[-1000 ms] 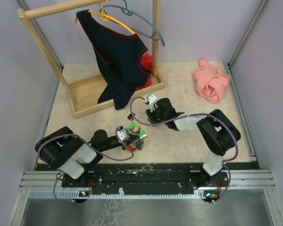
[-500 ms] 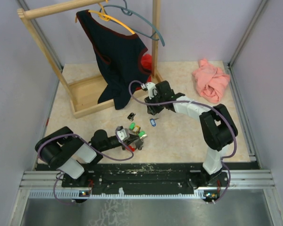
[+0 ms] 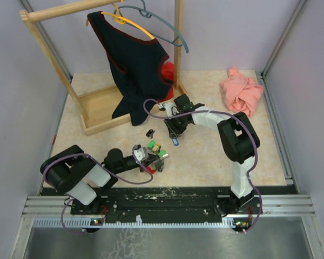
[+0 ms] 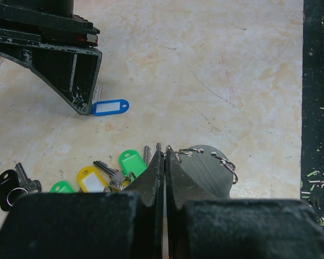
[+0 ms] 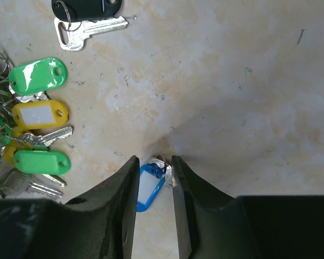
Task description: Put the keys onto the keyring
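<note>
Beige marbled tabletop (image 3: pixel 216 156) with pale walls around it. At the back, the wooden rack's tray base (image 3: pixel 105 125) has the hem of a dark garment (image 3: pixel 137 70) hanging into it, and a red cloth (image 3: pixel 167 73) tucked behind. A pink cloth (image 3: pixel 242 93) sits bunched in the far right corner.

Down front, the left gripper (image 4: pixel 164 154) is low on the table, its jaws pressed tight together. A wire keyring (image 4: pixel 210 159) lies right against its tips, though I can't tell whether it is actually pinched. Just beside it is the bunch of keys (image 5: pixel 40 116), with green and yellow tags fanned out on the surface. A black-tagged key (image 5: pixel 86 21) lies a little apart from them.

Over to the right gripper (image 5: pixel 155 162): it angles down with a narrow gap between its fingers. They straddle the ring end of the blue-tagged key (image 5: pixel 147 187), which lies flat on the table. Its tag pokes out from under one finger.
</note>
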